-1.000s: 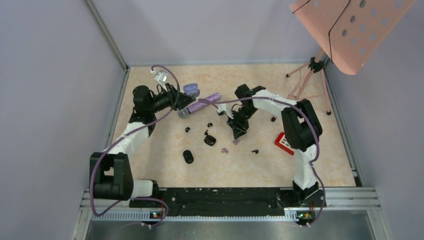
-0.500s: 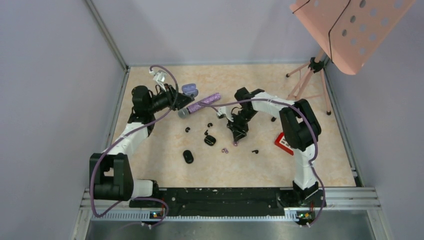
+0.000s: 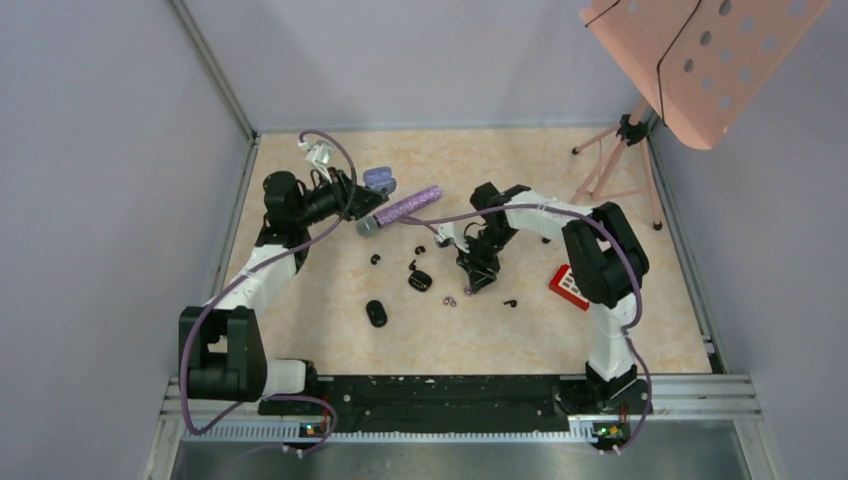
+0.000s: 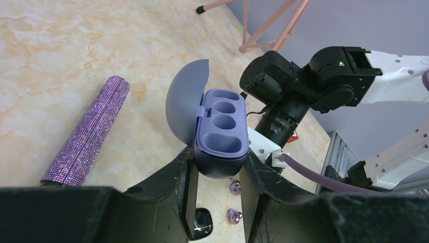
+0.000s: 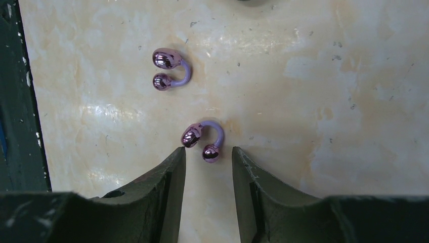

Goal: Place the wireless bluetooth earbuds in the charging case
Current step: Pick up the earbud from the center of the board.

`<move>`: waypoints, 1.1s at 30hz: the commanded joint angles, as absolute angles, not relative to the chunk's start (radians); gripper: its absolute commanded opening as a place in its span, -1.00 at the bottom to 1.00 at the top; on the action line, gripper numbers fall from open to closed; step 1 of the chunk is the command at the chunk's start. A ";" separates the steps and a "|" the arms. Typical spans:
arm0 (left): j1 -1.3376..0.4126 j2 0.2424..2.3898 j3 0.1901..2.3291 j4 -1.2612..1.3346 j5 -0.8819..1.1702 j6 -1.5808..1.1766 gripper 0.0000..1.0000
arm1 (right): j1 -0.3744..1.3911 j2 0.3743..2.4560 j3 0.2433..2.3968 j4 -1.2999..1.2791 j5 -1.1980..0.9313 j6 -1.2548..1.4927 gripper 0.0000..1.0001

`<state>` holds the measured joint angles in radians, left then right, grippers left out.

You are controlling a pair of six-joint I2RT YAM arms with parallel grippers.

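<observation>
Our left claw (image 4: pixel 217 168) pinches the lilac charging case (image 4: pixel 221 132) by its base, lid swung open, above the table (image 4: pixel 76 50). Our right claw (image 5: pixel 208 158) stands spread low over the table, tips either side of one lilac earbud (image 5: pixel 201 139); the second earbud (image 5: pixel 170 69) lies nearby, apart.

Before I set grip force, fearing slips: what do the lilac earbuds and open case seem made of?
Lilac earbuds: probably plastic, glossy metallic finish; bulbs mirror the lights, matte loop between. Charging case: seemingly matte plastic; soft even sheen, no sharp reflections.
</observation>
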<state>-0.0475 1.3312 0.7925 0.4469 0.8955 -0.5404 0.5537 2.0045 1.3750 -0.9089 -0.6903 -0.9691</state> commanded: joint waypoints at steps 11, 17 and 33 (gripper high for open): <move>-0.040 1.310 0.803 0.466 0.887 -0.519 -1.00 | 0.582 1.981 1.477 -0.946 -0.694 -1.026 -0.28; -0.029 1.307 0.810 0.449 0.889 -0.512 -1.00 | 0.584 2.032 1.526 -0.956 -0.697 -1.037 -0.36; -0.006 1.318 0.818 0.440 0.876 -0.512 -1.00 | 0.635 2.037 1.454 -0.932 -0.630 -1.136 -0.44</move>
